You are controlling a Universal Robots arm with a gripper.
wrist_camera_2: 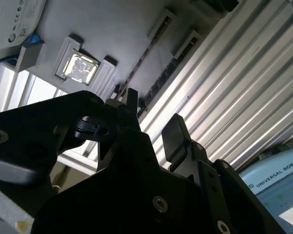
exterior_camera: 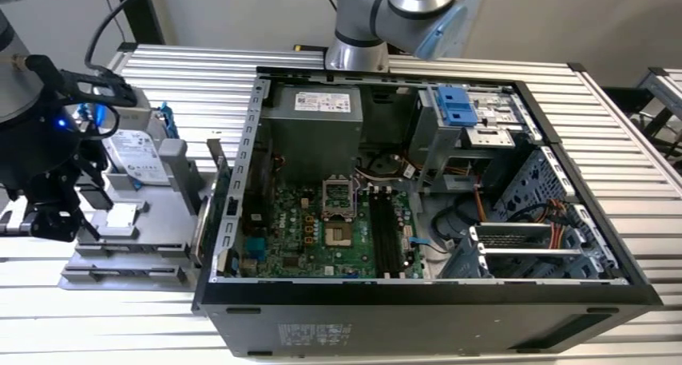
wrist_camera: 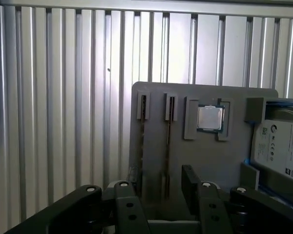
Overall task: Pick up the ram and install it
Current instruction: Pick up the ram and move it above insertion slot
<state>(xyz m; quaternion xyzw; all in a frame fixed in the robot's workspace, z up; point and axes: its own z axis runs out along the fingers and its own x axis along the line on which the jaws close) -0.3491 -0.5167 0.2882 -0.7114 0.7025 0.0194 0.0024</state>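
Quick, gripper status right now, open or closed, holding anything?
Gripper: open, holding nothing, hovering above the grey tray that holds the ram.

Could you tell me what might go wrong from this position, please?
1. The two ram sticks stand close together in the tray; the open gripper could straddle both or knock one.
2. The CPU sits bare beside them, so drifting sideways could hit it.

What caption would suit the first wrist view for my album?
Open end effector above a grey tray holding ram sticks, a processor chip and a drive.
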